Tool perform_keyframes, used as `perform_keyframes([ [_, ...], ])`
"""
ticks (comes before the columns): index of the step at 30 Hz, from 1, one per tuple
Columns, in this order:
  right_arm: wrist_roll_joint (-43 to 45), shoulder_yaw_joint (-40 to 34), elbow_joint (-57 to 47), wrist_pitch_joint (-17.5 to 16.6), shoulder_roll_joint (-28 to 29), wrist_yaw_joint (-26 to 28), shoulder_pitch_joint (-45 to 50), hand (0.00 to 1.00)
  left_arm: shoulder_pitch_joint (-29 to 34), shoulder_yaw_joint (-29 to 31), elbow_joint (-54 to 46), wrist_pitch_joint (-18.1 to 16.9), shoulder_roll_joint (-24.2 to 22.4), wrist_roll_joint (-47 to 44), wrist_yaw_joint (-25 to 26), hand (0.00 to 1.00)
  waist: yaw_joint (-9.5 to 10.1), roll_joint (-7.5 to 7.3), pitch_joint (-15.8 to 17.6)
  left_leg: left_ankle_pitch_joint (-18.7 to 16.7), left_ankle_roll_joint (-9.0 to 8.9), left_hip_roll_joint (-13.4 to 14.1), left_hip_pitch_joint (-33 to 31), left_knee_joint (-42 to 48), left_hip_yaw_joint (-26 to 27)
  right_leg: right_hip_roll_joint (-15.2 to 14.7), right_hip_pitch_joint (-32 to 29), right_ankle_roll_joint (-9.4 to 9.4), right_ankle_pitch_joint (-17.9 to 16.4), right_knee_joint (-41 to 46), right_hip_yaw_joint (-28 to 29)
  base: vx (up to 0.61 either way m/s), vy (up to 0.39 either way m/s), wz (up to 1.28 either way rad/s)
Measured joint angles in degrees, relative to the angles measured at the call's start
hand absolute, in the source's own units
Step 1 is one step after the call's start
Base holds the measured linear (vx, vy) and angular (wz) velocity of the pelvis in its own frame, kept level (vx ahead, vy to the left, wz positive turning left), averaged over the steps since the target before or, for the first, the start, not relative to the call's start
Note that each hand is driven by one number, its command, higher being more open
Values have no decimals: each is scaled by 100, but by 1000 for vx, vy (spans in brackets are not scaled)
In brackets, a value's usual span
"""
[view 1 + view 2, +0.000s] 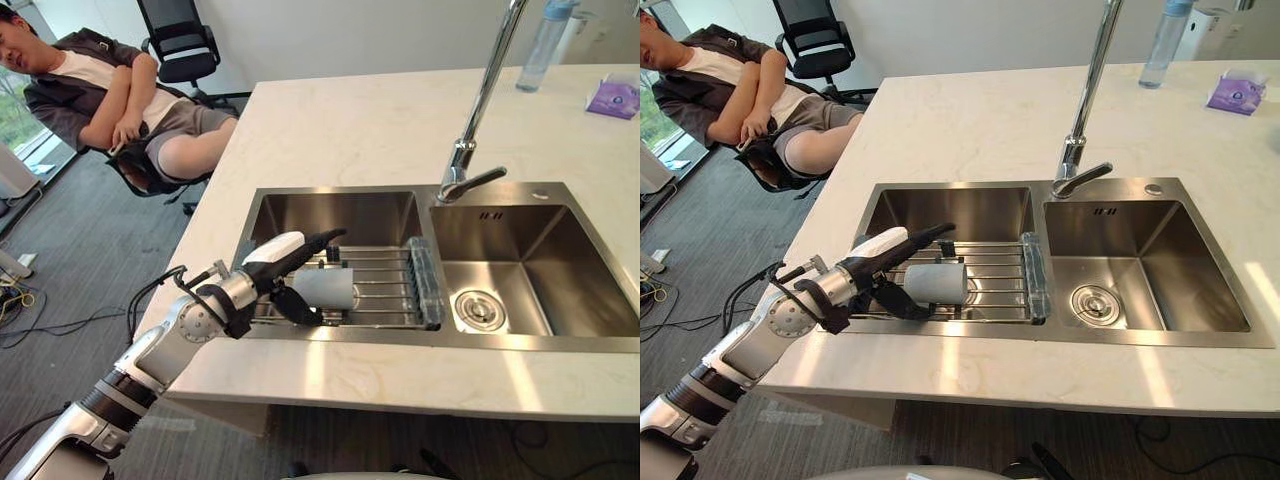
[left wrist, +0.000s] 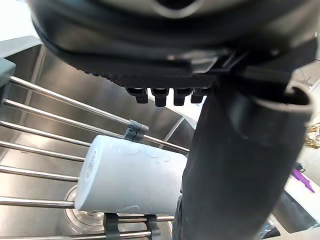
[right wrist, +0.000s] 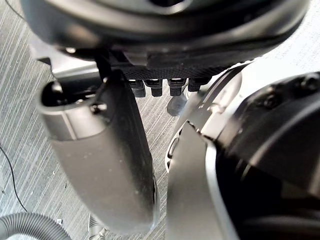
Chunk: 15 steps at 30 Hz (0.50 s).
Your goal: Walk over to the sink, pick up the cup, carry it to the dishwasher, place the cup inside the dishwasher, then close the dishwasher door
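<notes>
Brushed steel sink [image 1: 560,260], glossy marble-look counter [image 1: 350,120], matt pale plastic cup [image 1: 325,287], shiny metal-rod rack [image 2: 35,201].

The cup [image 2: 131,176] lay on its side across the steel rods of a rack [image 2: 40,122] over the sink [image 2: 85,80]. The left hand [image 2: 165,50] was level with it with fingers [image 2: 161,96] straight. Its thumb [image 2: 235,170] hid one end of the cup, so contact could not be told.

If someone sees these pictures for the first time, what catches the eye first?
The robot's left hand reaches to a pale cup lying on its side on a wire rack in the left basin of a steel sink. Beyond the counter, a person sits with arms folded.
</notes>
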Motion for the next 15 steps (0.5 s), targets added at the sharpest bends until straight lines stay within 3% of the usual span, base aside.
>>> perform_keyframes([
  [15,57,9,-50,34,-7,-15,31,100,-310,-280,241,258,0,1,12,100,-93,8,-5,-1,2,-8,9,0,57,-11,-25,2,25,-1,53,-5,0,-1],
])
